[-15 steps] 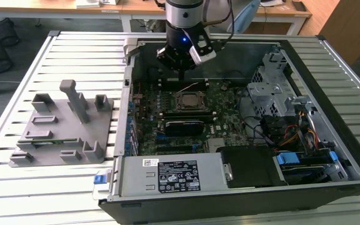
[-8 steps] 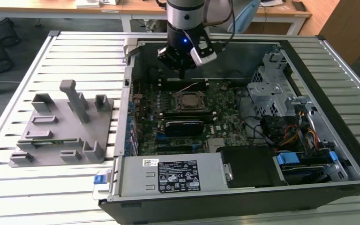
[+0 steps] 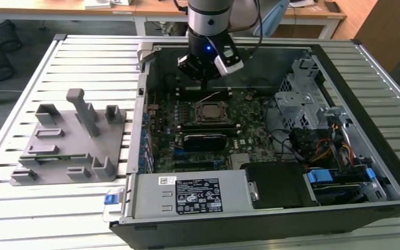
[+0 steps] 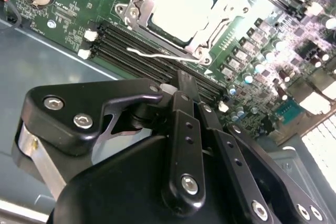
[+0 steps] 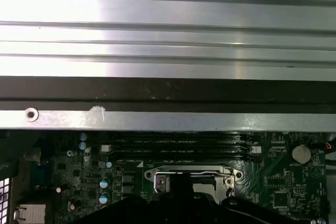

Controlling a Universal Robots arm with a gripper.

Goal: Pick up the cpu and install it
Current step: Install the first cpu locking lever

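Note:
The cpu (image 4: 184, 3), a pale square chip, lies inside the metal-framed socket (image 3: 210, 112) on the green motherboard (image 3: 249, 130) of the open computer case. A thin wire lever (image 4: 157, 56) stands out beside the socket. My gripper (image 3: 203, 77) hangs above the board just beyond the socket, over the black memory slots (image 4: 136, 51). Its black fingers (image 4: 181, 95) are shut, pressed together with nothing between them. In the first wrist view the socket frame (image 5: 189, 174) is partly hidden behind the dark gripper body.
A grey fixture (image 3: 68, 146) with a green memory strip (image 3: 44, 156) sits on the slatted table at the exterior view's left. Inside the case are a drive cage (image 3: 304, 99), cables (image 3: 325, 151) and a power supply (image 3: 193, 195). The case wall (image 5: 168, 98) rises close behind the gripper.

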